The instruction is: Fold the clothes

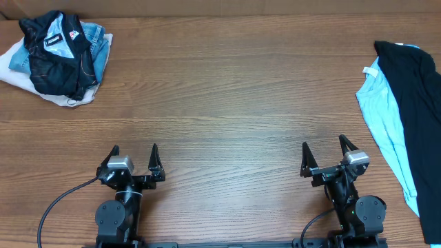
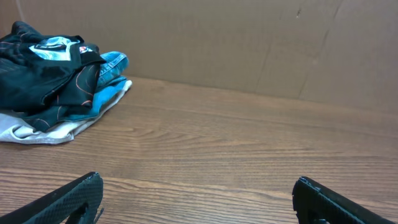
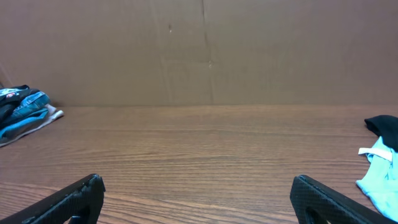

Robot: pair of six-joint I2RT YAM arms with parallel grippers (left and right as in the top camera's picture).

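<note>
The black T-shirt (image 1: 418,103) lies at the table's right edge, draped over a light blue T-shirt (image 1: 384,114); a black corner of it (image 3: 382,127) shows at the right of the right wrist view. My right gripper (image 1: 324,153) stands open near the front edge, well to the left of the shirt, with nothing between its fingers (image 3: 198,193). My left gripper (image 1: 134,155) is open too, at the front left, over bare wood (image 2: 198,193).
A pile of clothes sits at the back left: a dark jacket (image 1: 58,55) with a logo patch on blue denim and white cloth (image 2: 43,68). A brown cardboard wall (image 3: 199,50) runs along the table's far side.
</note>
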